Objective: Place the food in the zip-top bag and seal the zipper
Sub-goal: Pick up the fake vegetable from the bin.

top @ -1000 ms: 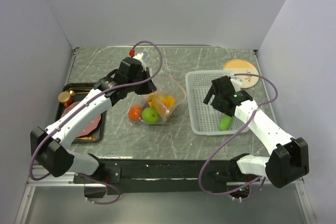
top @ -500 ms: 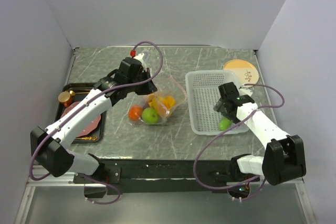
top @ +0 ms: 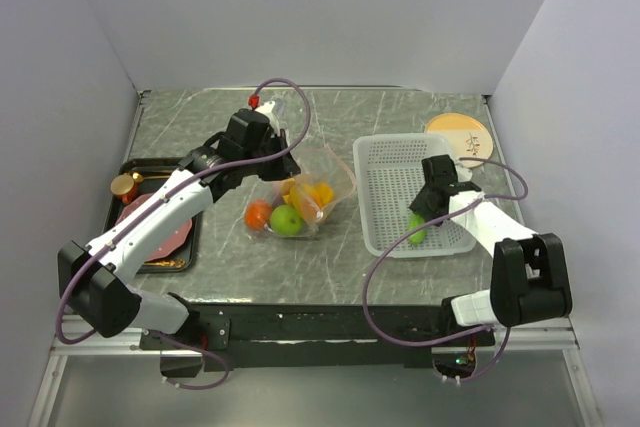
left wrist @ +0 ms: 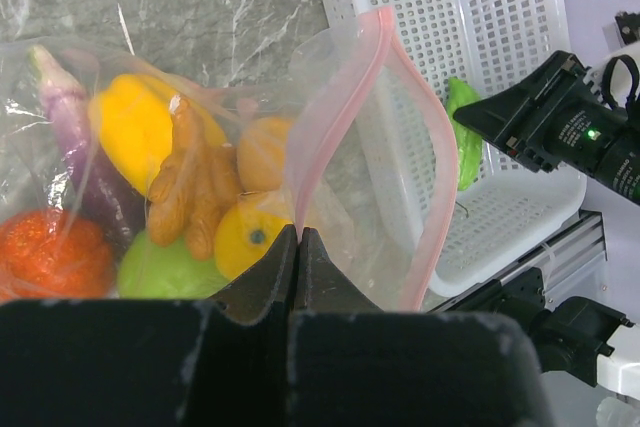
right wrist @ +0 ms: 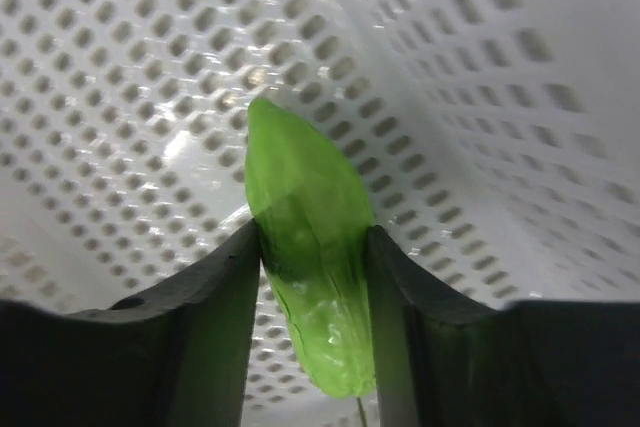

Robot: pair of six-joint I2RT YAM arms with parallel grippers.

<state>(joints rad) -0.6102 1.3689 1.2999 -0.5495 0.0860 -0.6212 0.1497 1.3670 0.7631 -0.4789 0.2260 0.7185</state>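
1. Movement: since a second ago my right arm has folded in and dropped its wrist to the middle of the near part of the white basket (top: 391,159). My left arm has kept its place over the bag.
2. Right claw (right wrist: 312,282): clenched on the green cucumber (right wrist: 305,227), one dark finger pressed against each long side. The cucumber's pointed end pokes out beyond the fingertips.
3. Green cucumber, location: low in the white basket against its perforated floor and wall, midway along the near side in the top view.
4. Left claw (left wrist: 298,245): fingertips closed together, pinching the near lip of the zip-top bag (left wrist: 360,217).
5. Zip-top bag: clear and crumpled, lying on the grey marbled table (top: 400,112) between the two arms, just left of the basket.
6. Zipper (left wrist: 335,97): the pale pink strip is unsealed and stands in an open loop, its mouth facing the basket.
7. Bag contents:
   - purple eggplant (left wrist: 62,122)
   - yellow pepper (left wrist: 135,122)
   - red-orange tomato (left wrist: 50,252)
   - green apple (left wrist: 170,269)
   - orange mango (left wrist: 265,152)
8. Other items:
   - black tray (top: 128,169) at the left edge of the table, carrying a reddish-pink slab (top: 165,237)
   - round tan disc (top: 462,135) beyond the basket's far-right corner
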